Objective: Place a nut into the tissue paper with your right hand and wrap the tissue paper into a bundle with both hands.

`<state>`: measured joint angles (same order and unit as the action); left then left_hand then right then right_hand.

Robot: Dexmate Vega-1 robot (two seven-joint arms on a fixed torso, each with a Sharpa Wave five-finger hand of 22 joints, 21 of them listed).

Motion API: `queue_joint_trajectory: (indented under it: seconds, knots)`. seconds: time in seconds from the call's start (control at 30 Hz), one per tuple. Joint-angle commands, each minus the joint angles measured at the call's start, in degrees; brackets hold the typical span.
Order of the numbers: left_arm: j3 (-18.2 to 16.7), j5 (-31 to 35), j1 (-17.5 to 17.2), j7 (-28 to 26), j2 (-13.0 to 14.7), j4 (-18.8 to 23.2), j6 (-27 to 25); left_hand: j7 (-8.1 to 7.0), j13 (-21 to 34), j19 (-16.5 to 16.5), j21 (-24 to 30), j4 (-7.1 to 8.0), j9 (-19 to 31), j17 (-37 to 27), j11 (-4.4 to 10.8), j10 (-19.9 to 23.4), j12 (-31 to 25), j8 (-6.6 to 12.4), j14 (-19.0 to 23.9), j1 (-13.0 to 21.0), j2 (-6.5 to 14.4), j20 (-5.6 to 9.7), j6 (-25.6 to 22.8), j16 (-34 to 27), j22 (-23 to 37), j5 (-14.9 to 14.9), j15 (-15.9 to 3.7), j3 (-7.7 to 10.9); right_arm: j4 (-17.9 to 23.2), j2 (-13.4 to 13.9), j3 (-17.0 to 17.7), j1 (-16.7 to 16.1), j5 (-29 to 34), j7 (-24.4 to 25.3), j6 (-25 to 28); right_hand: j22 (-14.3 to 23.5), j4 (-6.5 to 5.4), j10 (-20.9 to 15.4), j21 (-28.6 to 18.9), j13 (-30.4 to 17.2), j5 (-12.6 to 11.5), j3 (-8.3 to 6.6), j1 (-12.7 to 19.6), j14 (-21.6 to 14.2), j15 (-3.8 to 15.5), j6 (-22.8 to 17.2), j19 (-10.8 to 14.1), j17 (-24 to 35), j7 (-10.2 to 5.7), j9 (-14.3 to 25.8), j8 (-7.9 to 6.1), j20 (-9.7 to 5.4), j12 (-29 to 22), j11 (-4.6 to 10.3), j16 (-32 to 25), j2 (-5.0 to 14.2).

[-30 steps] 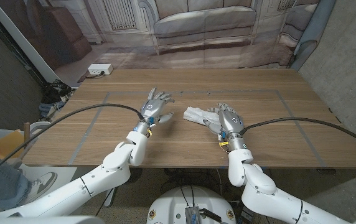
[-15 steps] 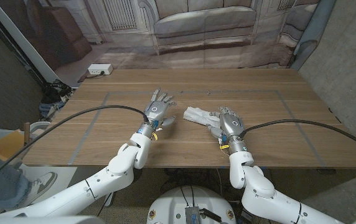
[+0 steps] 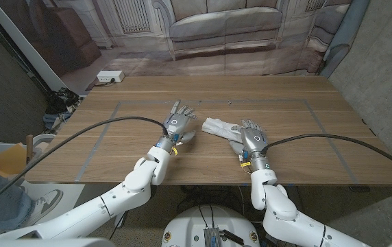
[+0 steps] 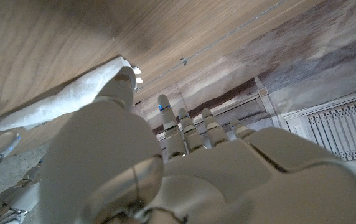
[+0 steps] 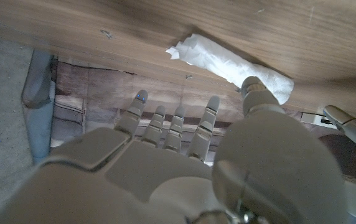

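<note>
1. The table point(image 3: 100, 147) is a wide wooden top with faint taped lines; in the head view both arms come in over its 6 o'clock edge.
2. The left robot hand point(image 3: 178, 123) is released, fingers apart and reaching toward 12 o'clock, holding nothing. It sits near the table's middle, just at 9 o'clock of the tissue.
3. The right robot hand point(image 3: 252, 134) is also released, fingers spread. Its thumb appears to touch the tissue's near end, though the wrist views leave that contact unclear.
4. The tissue paper point(image 3: 218, 127) lies between the two robot hands as a crumpled, elongated white wad running from 10 to 4 o'clock. In the right wrist view the tissue paper point(image 5: 231, 59) looks folded over on itself.
5. Progress, as a judgement: the tissue is already gathered, not spread flat, so wrapping seems partly or wholly done. Neither robot hand is squeezing it now, and how tight the bundle is cannot be told.
6. The nut cannot be made out; it may sit inside the folds, which cannot be confirmed.
</note>
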<state>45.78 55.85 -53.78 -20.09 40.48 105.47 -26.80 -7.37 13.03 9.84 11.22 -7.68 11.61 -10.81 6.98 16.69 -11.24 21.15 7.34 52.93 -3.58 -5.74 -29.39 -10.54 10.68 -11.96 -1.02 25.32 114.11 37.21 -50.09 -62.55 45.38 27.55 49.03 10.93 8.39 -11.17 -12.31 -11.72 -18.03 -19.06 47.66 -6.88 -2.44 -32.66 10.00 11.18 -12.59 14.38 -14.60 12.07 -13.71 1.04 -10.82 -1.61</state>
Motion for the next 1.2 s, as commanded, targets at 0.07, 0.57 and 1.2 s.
queue_joint_trajectory:
  seconds: [0.07,0.57,1.2]
  knots:
    - [1.48,-0.26,1.8,0.67,-1.12,-2.1,1.98,-0.08,0.14,6.88,0.22,-0.26,0.06,-0.11,0.24,-0.08,-0.35,-0.03,-0.08,-0.02,0.38,-0.01,-0.58,-0.29,0.17,-0.25,-0.25,0.12,-2.7,-1.06,0.13,0.29,0.28,0.22,-0.51,0.11,0.28,0.24,0.04,-0.19,-0.47,-0.15,1.03,-0.6,0.52,-0.48,0.51,0.21,-0.03,0.2,-0.43,0.35,0.18,0.18,-0.36,0.0]
    - [2.2,-0.59,2.9,-2.82,-1.02,-4.35,6.16,-2.73,0.08,6.29,0.64,-0.78,0.1,-0.03,1.7,0.63,-0.91,0.06,0.35,1.81,1.02,-0.5,-1.7,-0.65,0.12,-0.52,-1.17,0.84,-4.3,-1.8,0.54,0.65,-0.65,1.14,-0.86,0.12,0.26,-0.23,-0.17,-0.19,-1.12,-0.32,1.83,-1.28,0.84,-2.59,1.3,0.28,-0.03,0.49,-1.37,0.37,-0.08,0.41,-0.63,0.12]
    - [2.89,-1.32,4.3,-5.61,-2.11,-7.66,8.33,-4.12,0.04,5.44,0.96,-0.31,0.05,-0.11,2.04,2.13,-1.53,0.33,1.4,2.04,1.72,-0.4,-3.32,-1.15,0.07,-0.26,-1.68,0.86,-5.08,-2.12,0.61,0.91,-1.43,2.26,-1.1,0.14,0.12,-1.32,-0.35,-0.18,-1.56,-0.4,2.29,-2.32,1.17,-3.87,2.0,0.37,-0.06,0.74,-1.96,0.37,-0.54,0.94,-0.98,0.28]
